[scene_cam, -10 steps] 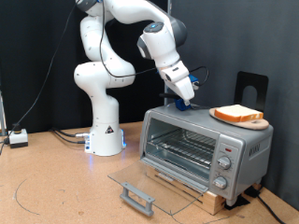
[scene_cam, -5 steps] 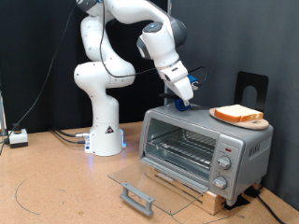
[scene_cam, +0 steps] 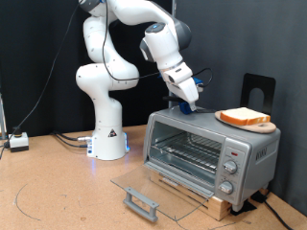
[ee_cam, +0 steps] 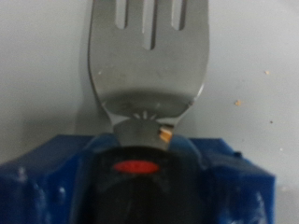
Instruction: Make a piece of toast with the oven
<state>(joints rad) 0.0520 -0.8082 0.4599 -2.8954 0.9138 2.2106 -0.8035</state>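
The oven (scene_cam: 206, 149) stands at the exterior view's right on a wooden base, its glass door (scene_cam: 144, 184) folded down flat and the wire rack bare inside. The piece of toast (scene_cam: 242, 116) lies on a round wooden board (scene_cam: 261, 126) on the oven's roof, at its right end. My gripper (scene_cam: 189, 104) is down at the roof's left part, apart from the toast. In the wrist view its blue fingers (ee_cam: 37, 182) sit on both sides of the dark handle of a metal spatula (ee_cam: 148, 65), over the pale roof.
The robot's white base (scene_cam: 106, 134) stands to the exterior view's left of the oven. A black stand (scene_cam: 257, 91) rises behind the toast. A small white box (scene_cam: 19, 142) and cables lie at the far left of the brown table.
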